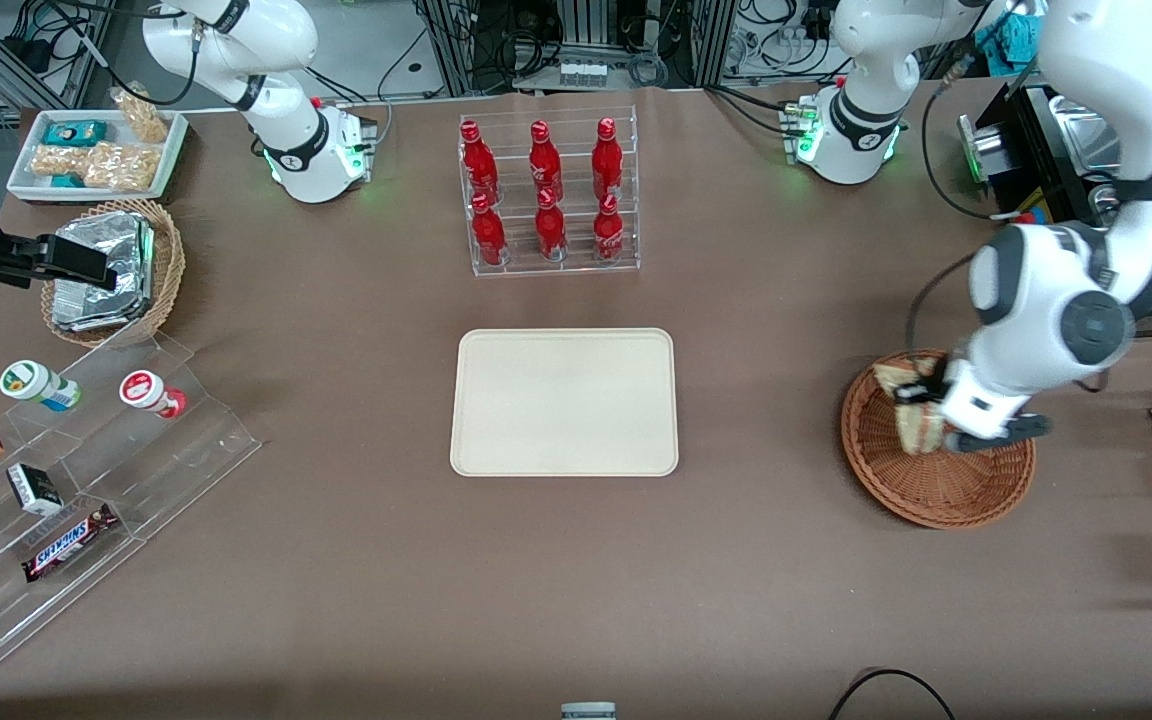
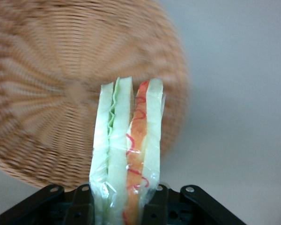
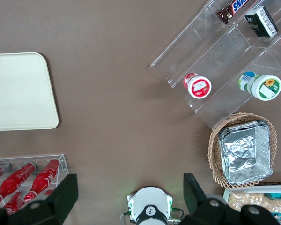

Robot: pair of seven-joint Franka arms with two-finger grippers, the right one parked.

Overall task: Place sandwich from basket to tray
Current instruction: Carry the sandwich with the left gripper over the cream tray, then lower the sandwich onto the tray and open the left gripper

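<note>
My left gripper (image 1: 921, 415) is shut on the sandwich (image 1: 914, 405) and holds it just above the reddish-brown wicker basket (image 1: 936, 480) at the working arm's end of the table. In the left wrist view the sandwich (image 2: 127, 150) is a clear-wrapped wedge of white bread with green and red filling, clamped between the two black fingers (image 2: 84, 206), with the basket (image 2: 51, 89) below it. The cream tray (image 1: 564, 400) lies bare at the middle of the table and also shows in the right wrist view (image 3: 18, 91).
A clear rack of red bottles (image 1: 548, 200) stands farther from the front camera than the tray. Toward the parked arm's end are a tan basket with foil packs (image 1: 111, 270), a white snack tray (image 1: 96, 152) and clear stepped shelves (image 1: 86, 480) with snacks.
</note>
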